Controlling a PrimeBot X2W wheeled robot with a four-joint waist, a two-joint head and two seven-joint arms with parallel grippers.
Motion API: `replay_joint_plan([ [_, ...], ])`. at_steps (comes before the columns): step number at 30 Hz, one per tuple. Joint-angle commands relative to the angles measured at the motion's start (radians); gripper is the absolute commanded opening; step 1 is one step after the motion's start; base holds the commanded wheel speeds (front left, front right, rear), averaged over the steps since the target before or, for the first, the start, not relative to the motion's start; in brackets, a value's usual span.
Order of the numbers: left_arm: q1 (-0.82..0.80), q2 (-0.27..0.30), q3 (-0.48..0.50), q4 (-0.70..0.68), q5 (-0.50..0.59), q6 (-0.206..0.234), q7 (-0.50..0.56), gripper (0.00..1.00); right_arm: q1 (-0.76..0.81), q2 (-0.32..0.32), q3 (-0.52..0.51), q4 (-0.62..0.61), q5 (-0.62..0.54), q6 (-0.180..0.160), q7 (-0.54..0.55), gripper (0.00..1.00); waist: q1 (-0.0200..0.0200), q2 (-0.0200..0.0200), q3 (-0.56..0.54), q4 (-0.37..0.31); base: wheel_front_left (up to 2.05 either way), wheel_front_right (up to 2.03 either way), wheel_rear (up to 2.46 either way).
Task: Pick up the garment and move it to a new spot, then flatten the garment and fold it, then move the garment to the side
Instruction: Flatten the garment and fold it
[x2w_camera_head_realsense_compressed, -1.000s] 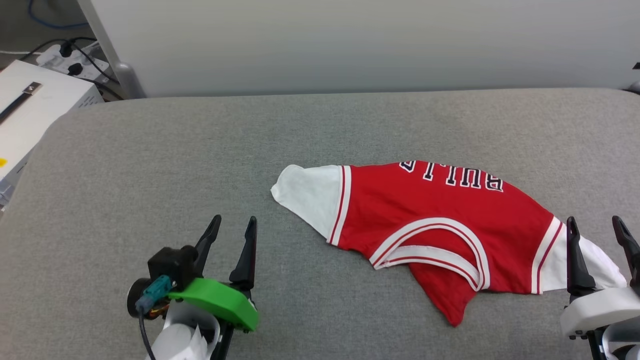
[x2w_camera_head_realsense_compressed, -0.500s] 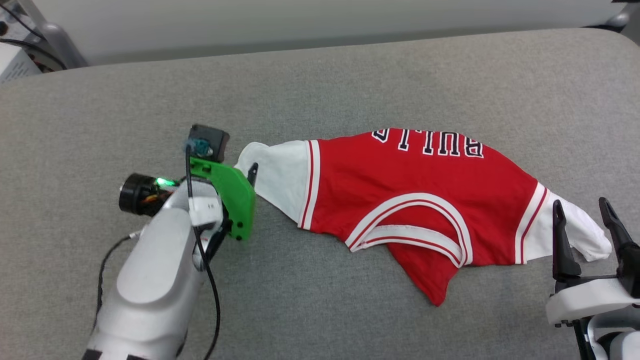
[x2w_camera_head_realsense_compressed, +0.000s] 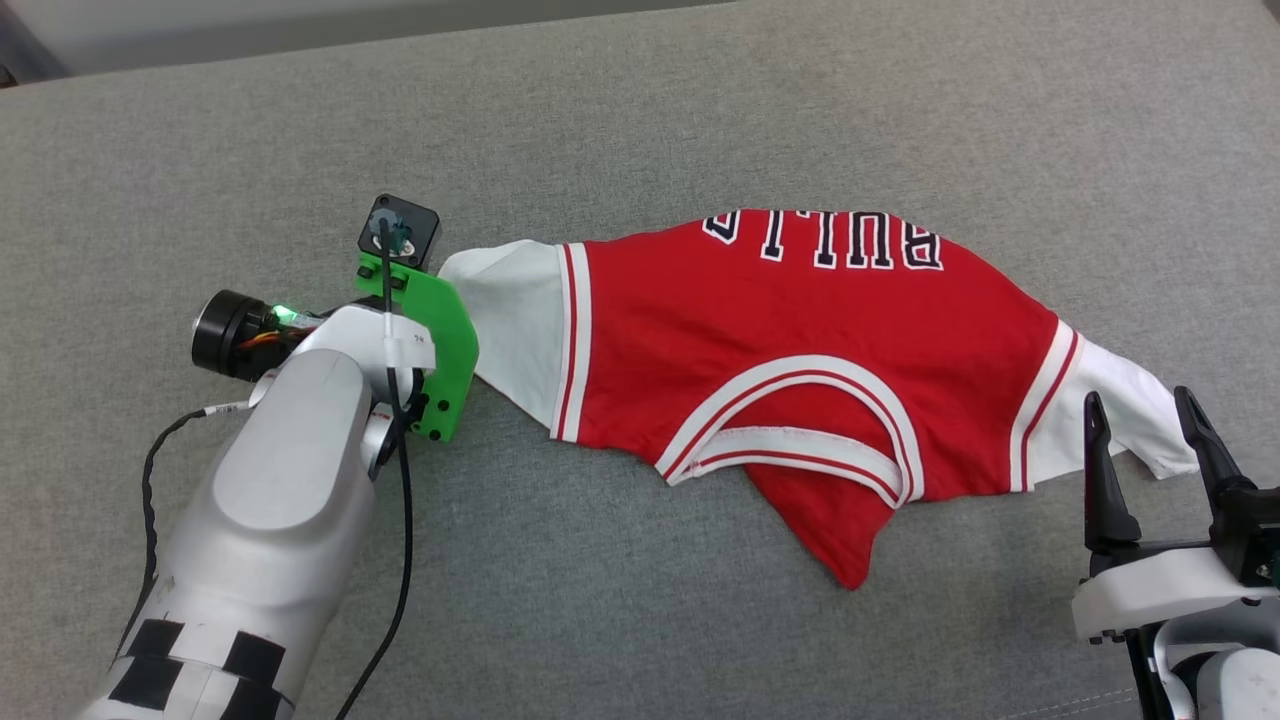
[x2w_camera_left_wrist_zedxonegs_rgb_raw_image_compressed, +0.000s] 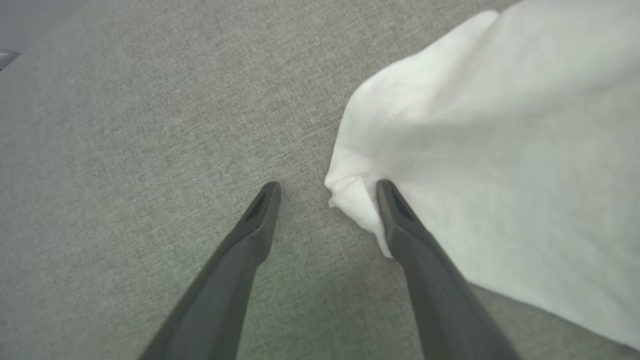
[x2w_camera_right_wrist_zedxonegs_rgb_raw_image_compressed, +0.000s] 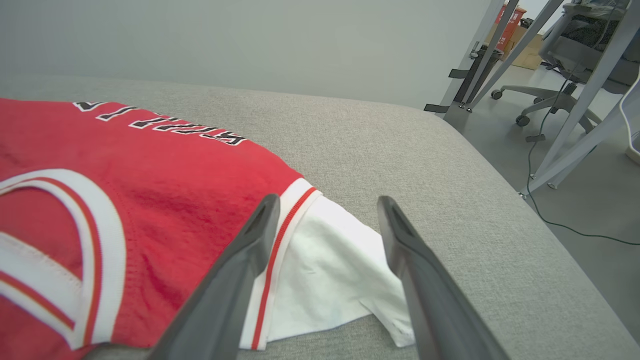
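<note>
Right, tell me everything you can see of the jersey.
The red jersey lies rumpled on the grey fabric surface, soft knit, white sleeves spread to either side, striped red-white trim, upside-down BULLS lettering at the far edge. The open left gripper is at one sleeve tip; contact unclear.

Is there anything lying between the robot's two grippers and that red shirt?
Nothing visible does. The left gripper is open right at one white sleeve of the garment, and the right gripper is open at the other sleeve.
</note>
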Motion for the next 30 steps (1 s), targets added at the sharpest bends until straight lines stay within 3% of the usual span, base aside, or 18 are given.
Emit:
replay_joint_plan([
  [1,0.002,0.003,-0.012,0.031,0.009,-0.006,0.009,1.0,-0.022,0.003,0.003,0.007,0.004,-0.001,-0.009,1.0,-0.0001,0.0109,0.01,-0.002,0.0,0.0,0.0],
  [2,0.003,0.002,-0.022,0.047,0.009,-0.011,0.019,0.99,-0.025,0.003,0.005,0.011,0.004,-0.001,-0.011,1.0,-0.0001,0.0109,0.012,-0.001,0.0,0.0,0.0],
  [4,0.008,-0.002,-0.045,0.071,0.005,-0.023,0.04,0.0,-0.029,0.004,0.005,0.017,0.003,-0.001,-0.014,1.0,-0.0001,0.0109,0.012,0.001,0.0,0.0,0.0],
  [10,0.042,-0.009,-0.091,0.09,-0.027,-0.04,0.031,0.0,-0.03,0.004,-0.003,0.036,-0.005,-0.001,-0.014,1.0,-0.0001,0.0109,-0.013,0.018,0.0,0.0,0.0],
  [17,0.114,-0.005,-0.053,0.025,-0.081,-0.024,-0.061,0.0,-0.008,0.005,-0.011,0.052,-0.012,-0.001,0.007,1.0,-0.0001,0.0109,-0.093,0.059,0.0,0.0,0.0],
  [23,0.23,0.042,0.005,-0.137,-0.138,0.007,-0.091,0.0,0.025,-0.004,-0.016,0.061,-0.004,-0.001,0.042,1.0,-0.0001,0.0109,-0.171,0.11,0.0,0.0,0.0],
  [30,0.428,0.111,0.052,-0.386,-0.189,0.052,-0.042,0.0,0.06,-0.011,-0.014,0.053,0.009,-0.001,0.08,1.0,-0.0001,0.0109,-0.22,0.166,0.0,0.0,0.0],
])
